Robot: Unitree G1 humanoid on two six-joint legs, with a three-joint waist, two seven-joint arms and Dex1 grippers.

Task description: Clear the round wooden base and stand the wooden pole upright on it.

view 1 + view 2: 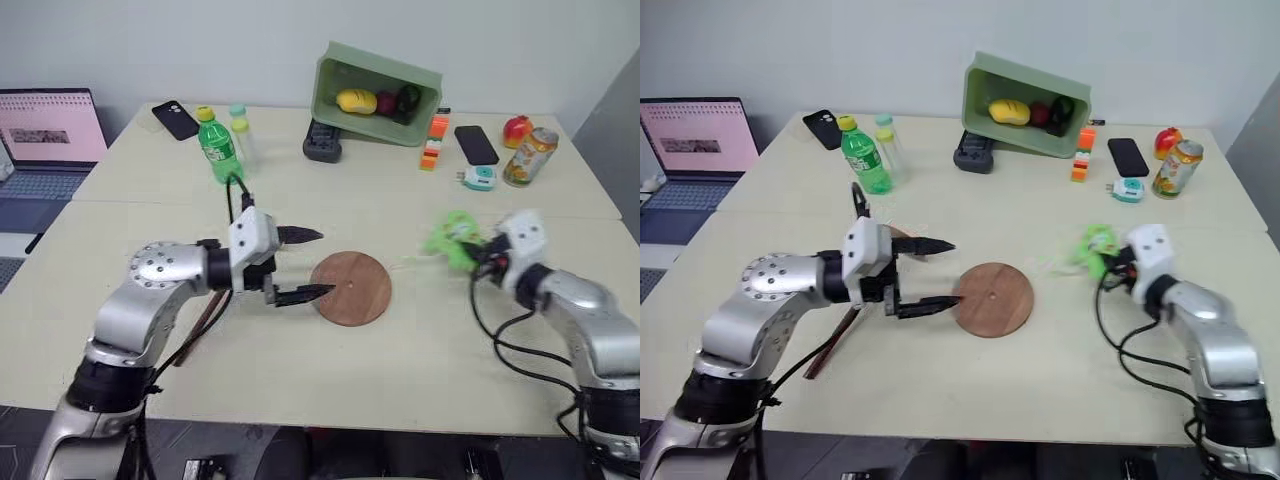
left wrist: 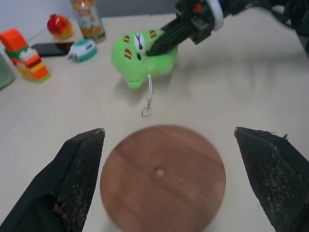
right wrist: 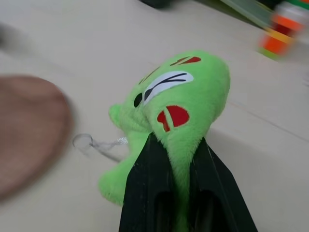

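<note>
The left pincer (image 1: 312,264) is wide open, and nothing is between its two black fingers (image 2: 72,181). It hangs just beside the round wooden base (image 1: 350,287), at the base's near edge, with the fingertips pointing across it. The base lies flat on the worktop (image 1: 400,370), and a tiny hole sits in its middle. Nothing lies on top of it.

The right pincer (image 3: 176,145) is closed tight on a green plush toy (image 3: 178,106). The toy has an angry eye and red spots. Its body is squeezed between the two fingers. A thin string with a small ring (image 3: 83,141) hangs from the toy and dangles above the worktop, on the side of the toy toward the base. This pincer and its toy are well apart from the left pincer, on the other side of the base.

The wooden pole (image 1: 835,345) lies flat on the worktop behind the left pincer, partly hidden under the left arm. Only a dark brown piece of it shows.

Far beyond both pincers stand a green bottle (image 1: 217,146), a tipped green basket (image 1: 375,92) with fruit inside, some toy blocks (image 1: 434,141), a black phone (image 1: 476,144) and a drink can (image 1: 529,156).
</note>
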